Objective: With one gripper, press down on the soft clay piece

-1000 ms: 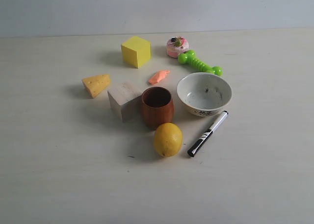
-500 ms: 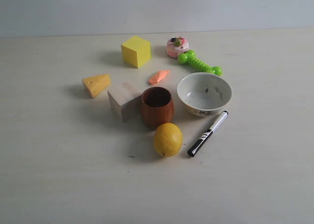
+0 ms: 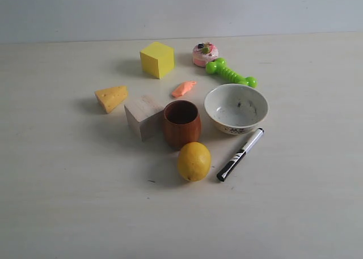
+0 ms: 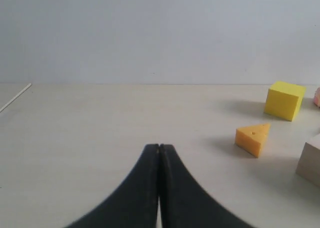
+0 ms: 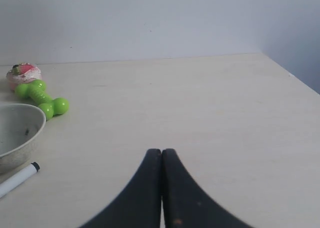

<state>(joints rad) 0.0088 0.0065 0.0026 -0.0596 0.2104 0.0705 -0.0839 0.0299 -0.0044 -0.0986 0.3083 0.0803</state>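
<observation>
The soft clay piece (image 3: 184, 89), a small salmon-orange lump, lies on the table between the yellow cube (image 3: 157, 59) and the white bowl (image 3: 236, 107), just behind the brown cup (image 3: 182, 123). Neither wrist view shows it. No arm appears in the exterior view. My left gripper (image 4: 159, 148) is shut with nothing between its black fingers, over bare table well away from the cheese wedge (image 4: 253, 138). In the right wrist view my right gripper (image 5: 161, 152) is also shut and empty, off to the side of the bowl (image 5: 17, 133).
Around the clay stand a wooden block (image 3: 143, 116), a lemon (image 3: 194, 161), a black-and-white marker (image 3: 240, 154), a green dumbbell toy (image 3: 230, 73), a pink cupcake toy (image 3: 204, 53) and the cheese wedge (image 3: 112, 97). The table's edge (image 5: 292, 74) runs near the right gripper's side.
</observation>
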